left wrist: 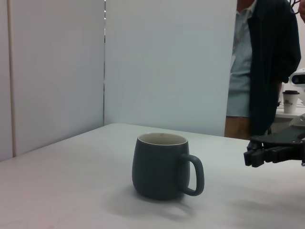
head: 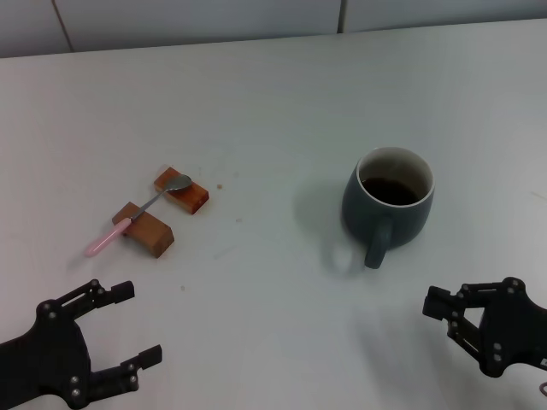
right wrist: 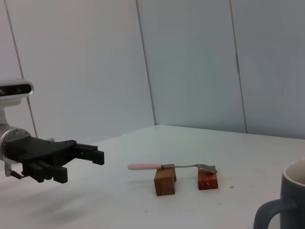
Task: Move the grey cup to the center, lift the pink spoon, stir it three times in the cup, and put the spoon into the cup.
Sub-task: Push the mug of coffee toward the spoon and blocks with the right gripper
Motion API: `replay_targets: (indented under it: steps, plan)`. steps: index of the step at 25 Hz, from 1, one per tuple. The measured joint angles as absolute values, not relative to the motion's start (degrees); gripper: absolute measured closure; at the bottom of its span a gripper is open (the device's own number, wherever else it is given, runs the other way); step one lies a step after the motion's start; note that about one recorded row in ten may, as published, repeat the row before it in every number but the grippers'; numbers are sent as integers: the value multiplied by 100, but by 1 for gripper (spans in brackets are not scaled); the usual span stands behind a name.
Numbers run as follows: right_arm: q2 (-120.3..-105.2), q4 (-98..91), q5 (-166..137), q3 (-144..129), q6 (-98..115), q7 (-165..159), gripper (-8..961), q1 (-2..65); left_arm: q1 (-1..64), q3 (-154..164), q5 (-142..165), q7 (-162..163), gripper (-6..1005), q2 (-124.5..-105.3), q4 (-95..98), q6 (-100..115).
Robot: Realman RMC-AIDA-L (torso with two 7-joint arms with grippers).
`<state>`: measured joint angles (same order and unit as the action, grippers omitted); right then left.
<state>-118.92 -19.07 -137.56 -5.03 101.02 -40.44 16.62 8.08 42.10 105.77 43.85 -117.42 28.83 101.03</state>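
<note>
The grey cup [head: 389, 201] stands right of the table's middle with dark liquid inside and its handle toward me; it also shows in the left wrist view [left wrist: 159, 167]. The pink spoon [head: 141, 212] lies across two brown wooden blocks [head: 149, 231] on the left, its silver bowl on the far block; it also shows in the right wrist view [right wrist: 167, 166]. My left gripper [head: 141, 323] is open and empty at the front left, a little nearer than the spoon. My right gripper [head: 443, 318] is mostly closed and empty at the front right, just nearer than the cup's handle.
The white table [head: 273, 111] reaches back to a pale wall. In the left wrist view a person in a dark jacket [left wrist: 267, 67] stands beyond the table's far side, next to a paper cup [left wrist: 289, 101].
</note>
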Motion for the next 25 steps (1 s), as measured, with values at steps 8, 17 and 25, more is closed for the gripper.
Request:
replay_targets:
  steps: [8,17,25]
  plan:
    - [-11892,-1746,-13584,-370,10060,-3749,935,1637,816,4210,10567,4386,155,-11742,2883,10095]
    - [-11917,-732,-11500,706,9781,-1550,936,1335,817,4200,10541,4386,156,-11739,2883,10091]
    - [-11905,-744,-11279,614,8348,-1201,936,2026,807,4056,10537,4379,155,-11748,2883,10091]
